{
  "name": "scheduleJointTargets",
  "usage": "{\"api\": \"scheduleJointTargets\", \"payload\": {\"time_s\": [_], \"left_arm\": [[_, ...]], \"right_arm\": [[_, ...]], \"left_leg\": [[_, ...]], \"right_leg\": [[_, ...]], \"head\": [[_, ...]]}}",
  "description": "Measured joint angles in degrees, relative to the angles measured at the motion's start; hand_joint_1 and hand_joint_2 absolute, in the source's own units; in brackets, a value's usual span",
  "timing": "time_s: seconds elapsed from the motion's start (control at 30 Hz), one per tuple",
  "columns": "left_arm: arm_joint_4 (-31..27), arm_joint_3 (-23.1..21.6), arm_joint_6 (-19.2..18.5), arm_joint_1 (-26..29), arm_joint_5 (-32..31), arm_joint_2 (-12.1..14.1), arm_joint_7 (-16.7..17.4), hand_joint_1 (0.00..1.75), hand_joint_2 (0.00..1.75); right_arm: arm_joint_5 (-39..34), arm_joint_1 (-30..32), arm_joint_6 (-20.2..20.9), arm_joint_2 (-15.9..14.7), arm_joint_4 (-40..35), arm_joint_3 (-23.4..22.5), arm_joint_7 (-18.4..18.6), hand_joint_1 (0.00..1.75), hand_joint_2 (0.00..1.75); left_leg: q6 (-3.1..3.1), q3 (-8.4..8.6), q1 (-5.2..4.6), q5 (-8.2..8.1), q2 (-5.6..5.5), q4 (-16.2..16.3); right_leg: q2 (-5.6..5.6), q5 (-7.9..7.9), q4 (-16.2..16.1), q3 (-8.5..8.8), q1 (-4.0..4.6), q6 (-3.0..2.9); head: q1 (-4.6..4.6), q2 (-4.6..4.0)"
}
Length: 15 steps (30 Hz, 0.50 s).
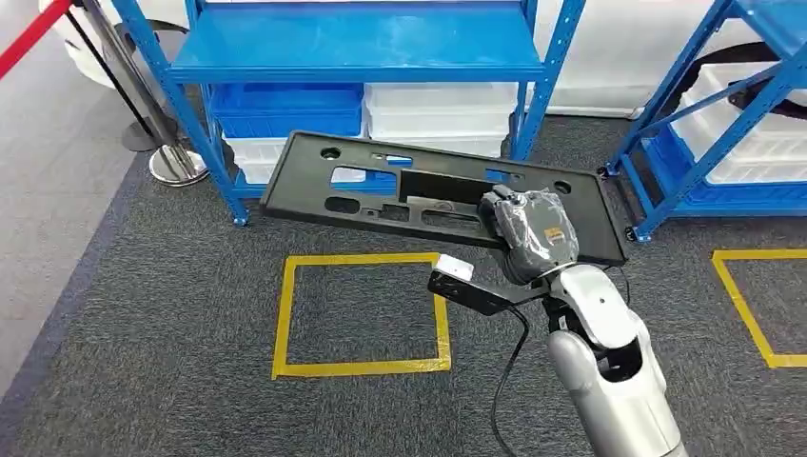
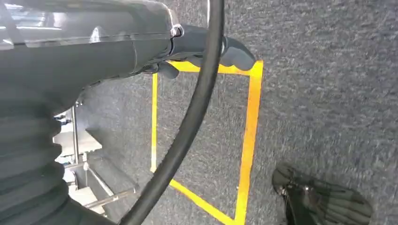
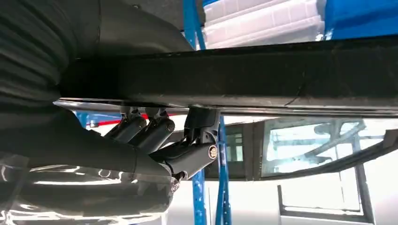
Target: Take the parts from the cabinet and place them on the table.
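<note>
A long black plastic panel [image 1: 381,186] with several cut-outs hangs level and slightly slanted in front of the blue cabinet rack [image 1: 362,48]. My right hand [image 1: 531,228], wrapped in clear film, grips the panel near its right end, thumb on top. In the right wrist view the panel's edge [image 3: 281,70] runs across the picture, with my right hand [image 3: 155,140] clamped on it and the fingers [image 3: 150,129] on its far side. My left hand [image 2: 206,44] hangs over the grey carpet with its fingers stretched out and nothing in it; a black cable crosses in front of it.
The rack's lower shelf holds a blue bin [image 1: 285,109] and white bins [image 1: 438,109]. A yellow tape square [image 1: 285,314] marks the carpet in front of the rack. A second blue rack [image 1: 723,124] stands at the right, a stanchion base [image 1: 176,167] at the left.
</note>
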Motion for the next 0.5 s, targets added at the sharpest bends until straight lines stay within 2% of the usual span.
{"api": "scheduleJointTargets", "payload": {"time_s": [0.03,0.07,0.13,0.17,0.2,0.23,0.3,0.33,0.37,0.47,0.5], "left_arm": [[0.0,0.0,0.0,-0.09,0.09,0.02,-0.02,0.0,1.75],[0.0,0.02,0.0,-0.07,0.24,0.02,-0.07,0.0,1.75],[0.0,0.05,0.0,0.05,0.39,0.0,-0.07,0.0,1.75],[0.0,0.09,0.0,0.06,0.42,0.0,-0.09,0.0,1.75],[0.0,0.15,0.0,0.05,0.44,0.0,-0.11,0.0,1.75],[0.0,0.24,0.0,0.05,0.55,-0.02,-0.15,0.0,1.75],[0.0,0.26,0.0,-0.01,0.66,-0.04,-0.26,0.0,1.75],[0.0,0.26,-0.02,-0.01,0.79,-0.07,-0.33,0.0,1.75],[0.0,0.26,-0.07,0.01,0.87,-0.11,-0.42,0.0,1.75],[0.0,0.29,-0.11,-0.06,1.25,-0.15,-0.42,0.0,1.75],[0.0,0.29,-0.13,-0.16,1.44,-0.15,-0.46,0.0,1.75]], "right_arm": [[-0.02,0.0,0.0,0.0,-0.02,0.0,0.0,1.75,1.75],[-0.07,-0.12,0.02,0.0,0.0,0.0,0.0,1.75,1.75],[-0.15,-0.06,0.13,0.0,0.05,0.0,0.0,1.75,1.75],[-0.24,-0.04,0.2,0.0,0.15,0.0,-0.02,1.75,1.75],[-0.33,-0.04,0.24,0.0,0.26,0.0,-0.04,1.75,1.75],[-0.37,-0.03,0.31,-0.02,0.39,0.02,-0.02,1.75,1.75],[-0.48,-0.1,0.35,-0.11,0.46,0.02,0.13,1.75,1.75],[-0.5,-0.2,0.35,-0.18,0.46,0.02,0.15,1.75,1.75],[-0.63,-0.39,0.37,-0.18,0.46,0.0,0.13,1.75,1.75],[-0.85,-0.53,0.44,-0.2,0.46,0.02,0.15,1.75,1.75],[-0.87,-0.56,0.48,-0.35,0.48,0.02,0.24,1.75,1.75]], "left_leg": [[0.44,0.0,0.05,0.35,0.74,-0.36],[0.81,-0.22,0.03,0.56,1.12,-0.49],[1.02,-0.7,-0.02,0.72,2.23,-0.45],[1.03,-0.9,-0.05,0.78,2.81,-0.42],[1.03,-1.03,-0.09,0.83,3.37,-0.36],[1.0,-1.07,-0.15,0.85,3.91,-0.31],[0.92,-0.92,-0.26,0.8,4.94,-0.24],[0.8,-0.78,-0.35,0.74,5.38,-0.24],[0.42,-0.85,-0.87,0.61,5.92,-0.04],[-0.33,-0.81,-0.9,0.71,7.87,-0.21],[-0.67,-0.71,-1.02,0.61,8.5,-0.16]], "right_leg": [[-1.59,-0.93,0.76,-0.3,-0.16,0.04],[-2.78,-3.16,3.31,-1.42,-0.19,0.11],[-3.19,-7.98,12.65,-5.56,-0.32,0.53],[-3.21,-9.2,16.15,-7.07,-0.4,0.71],[-3.25,-9.19,17.51,-7.46,-0.51,0.83],[-3.41,-7.84,15.97,-6.39,-0.58,0.84],[-4.68,-3.34,6.71,-0.84,-0.48,0.31],[-6.51,-1.78,2.18,1.79,-0.23,-0.18],[-9.27,-2.49,-0.29,2.87,0.73,-0.54],[-7.18,-2.14,-0.49,2.11,0.78,-1.16],[-6.49,-1.82,-0.97,2.11,0.48,-1.62]], "head": [[0.04,0.0],[0.04,0.0],[0.04,0.0],[0.04,0.0],[0.04,0.0],[0.04,0.0],[0.04,0.0],[0.04,0.0],[0.04,0.0],[0.02,0.0],[0.02,0.0]]}}
